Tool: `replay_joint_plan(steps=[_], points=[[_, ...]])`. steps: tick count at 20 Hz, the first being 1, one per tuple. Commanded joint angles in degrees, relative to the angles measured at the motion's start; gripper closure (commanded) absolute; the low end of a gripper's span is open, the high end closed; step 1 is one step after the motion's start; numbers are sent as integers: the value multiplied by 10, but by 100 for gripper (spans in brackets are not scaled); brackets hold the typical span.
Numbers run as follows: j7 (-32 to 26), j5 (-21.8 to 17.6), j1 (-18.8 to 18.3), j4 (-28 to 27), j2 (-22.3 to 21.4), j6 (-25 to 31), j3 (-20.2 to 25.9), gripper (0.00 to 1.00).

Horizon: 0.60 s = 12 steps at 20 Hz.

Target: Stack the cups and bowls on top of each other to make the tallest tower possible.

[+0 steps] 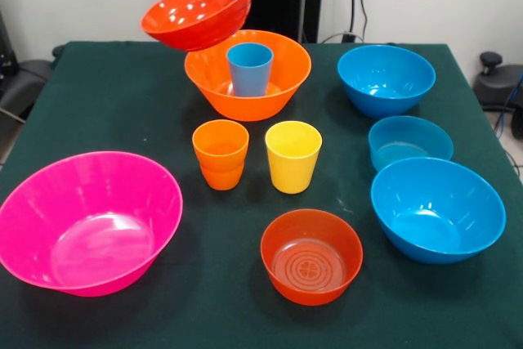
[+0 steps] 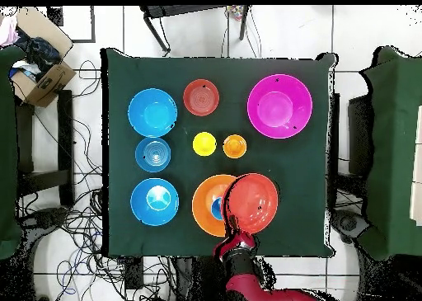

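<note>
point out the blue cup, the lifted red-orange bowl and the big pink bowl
blue cup (image 1: 250, 71), front view, its outer wall
lifted red-orange bowl (image 1: 192, 10), front view, its inner wall
big pink bowl (image 2: 280, 106), overhead view, its inside bottom

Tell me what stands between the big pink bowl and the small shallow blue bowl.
The orange cup and the yellow cup stand side by side between the pink bowl and the small blue bowl; both views show it.
</note>
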Motion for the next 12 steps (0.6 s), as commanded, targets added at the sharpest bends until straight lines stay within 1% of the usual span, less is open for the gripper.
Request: replay_joint_plan(steps=[1, 12], points=[[114, 47, 50, -18, 33, -31, -16, 100], [138, 124, 142, -34, 100, -101, -70, 100]])
